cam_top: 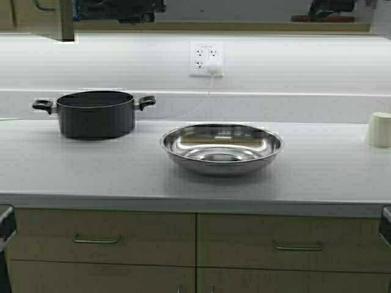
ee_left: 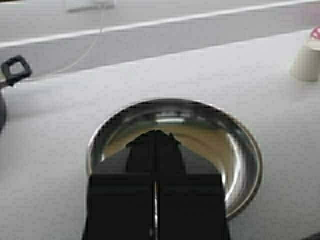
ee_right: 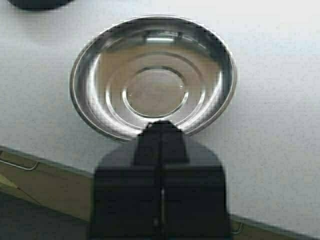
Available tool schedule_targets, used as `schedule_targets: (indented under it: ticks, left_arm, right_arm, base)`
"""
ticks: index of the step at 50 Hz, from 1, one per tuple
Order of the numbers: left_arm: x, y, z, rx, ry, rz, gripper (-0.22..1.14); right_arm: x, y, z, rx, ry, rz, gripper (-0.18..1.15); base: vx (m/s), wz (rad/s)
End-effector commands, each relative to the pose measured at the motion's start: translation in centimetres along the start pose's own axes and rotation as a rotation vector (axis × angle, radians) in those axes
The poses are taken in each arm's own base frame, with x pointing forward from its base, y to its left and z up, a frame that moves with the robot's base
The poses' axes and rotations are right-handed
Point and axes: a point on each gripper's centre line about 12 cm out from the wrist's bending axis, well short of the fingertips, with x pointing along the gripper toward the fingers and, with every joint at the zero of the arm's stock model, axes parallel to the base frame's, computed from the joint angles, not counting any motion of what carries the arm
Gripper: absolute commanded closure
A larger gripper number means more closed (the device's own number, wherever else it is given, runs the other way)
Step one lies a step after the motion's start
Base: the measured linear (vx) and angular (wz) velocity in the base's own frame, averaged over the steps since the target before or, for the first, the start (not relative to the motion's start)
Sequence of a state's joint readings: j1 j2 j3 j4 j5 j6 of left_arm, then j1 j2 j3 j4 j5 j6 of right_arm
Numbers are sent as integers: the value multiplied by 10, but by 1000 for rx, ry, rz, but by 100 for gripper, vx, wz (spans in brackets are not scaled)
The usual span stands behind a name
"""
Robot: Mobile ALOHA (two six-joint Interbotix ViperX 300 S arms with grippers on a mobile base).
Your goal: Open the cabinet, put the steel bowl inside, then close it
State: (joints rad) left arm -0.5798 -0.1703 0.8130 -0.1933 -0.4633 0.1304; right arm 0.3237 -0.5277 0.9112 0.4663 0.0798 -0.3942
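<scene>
The steel bowl [cam_top: 222,147] sits upright and empty on the white counter, right of centre. It also shows in the left wrist view [ee_left: 240,150] and the right wrist view [ee_right: 152,75]. Only the lower corner of the cabinet's tan door [cam_top: 36,18] shows, at the top left. My left gripper [ee_left: 156,136] is shut and empty, held above the bowl's near side. My right gripper [ee_right: 161,126] is shut and empty, held high to the right of the bowl, over the counter's front edge. Both arms show only as dark bits at the high view's top edge.
A black two-handled pot [cam_top: 95,113] stands left of the bowl. A small white cup [cam_top: 379,129] stands at the far right. A wall outlet with a white cord [cam_top: 206,59] is behind the bowl. Base drawers with bar handles [cam_top: 98,239] lie below the counter.
</scene>
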Motion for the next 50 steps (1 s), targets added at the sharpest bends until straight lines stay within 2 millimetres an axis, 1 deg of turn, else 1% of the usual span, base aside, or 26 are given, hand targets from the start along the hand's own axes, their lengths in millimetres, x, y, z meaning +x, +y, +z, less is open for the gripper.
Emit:
schedule_targets:
  ticks: [1,4,7,9,15,16,17,19,24,28,31,37,43,44,45,47,50]
  left_arm:
    - [-18,-17,8,11,-54,-53,64]
    - [-22,-22,5,10,-52,-68,52]
    - [-25,-24,2,8,-56,-75,38]
    - [-26,-25,-2,5,-54,-78,29]
    - [-33,-24,-17,-46,-39,-76,0]
    - [-34,-23,-20,-62,-32,-75,-3]
    - [-35,-22,-23,-76,-30,-72,-6]
    - [-38,-21,-29,-112,-26,-69,-9]
    - [-46,-17,-51,-196,-26,-60,-9]
    - [-49,-15,-73,-256,-26,-54,-9]
    - [-49,-12,-93,-299,-25,-43,-9]
    - [-41,-10,-133,-384,-13,-38,-9]
    - [-27,-11,-171,-487,-23,-44,-9]
    - [-26,-11,-173,-498,-26,-45,-9]
    - [-22,-11,-181,-521,-36,-49,-9]
    - [-18,-10,-188,-558,-53,-51,-9]
    - [-12,-8,-200,-613,-76,-55,-9]
  right_arm:
    - [-4,2,5,19,-14,9,83]
    - [-4,2,3,29,-9,10,75]
    - [-3,6,-3,36,6,22,60]
    - [-3,9,-6,43,12,31,46]
    - [-3,20,-17,108,21,60,0]
    - [-3,23,-20,119,22,66,-6]
    - [-3,26,-24,125,22,73,-9]
    - [-2,32,-32,140,17,85,-11]
    - [-1,44,-57,215,-14,88,-5]
    - [0,45,-82,282,-42,64,-7]
    - [2,40,-103,326,-61,28,-7]
    - [9,34,-130,355,-72,2,-7]
    - [23,39,-146,399,-65,54,-7]
    - [26,41,-149,412,-64,63,-7]
    - [29,41,-151,427,-65,68,-7]
    - [37,41,-156,460,-70,80,-7]
    - [50,39,-166,499,-77,83,-7]
  base:
    - [0,0]
    - [0,0]
    - [0,0]
    - [0,0]
    - [0,0]
    - [0,0]
    - [0,0]
    - [0,0]
    - [0,0]
    - [0,0]
    - [0,3]
    - [0,1]
    - [0,0]
    - [1,0]
    - [1,0]
    - [1,1]
    - [1,0]
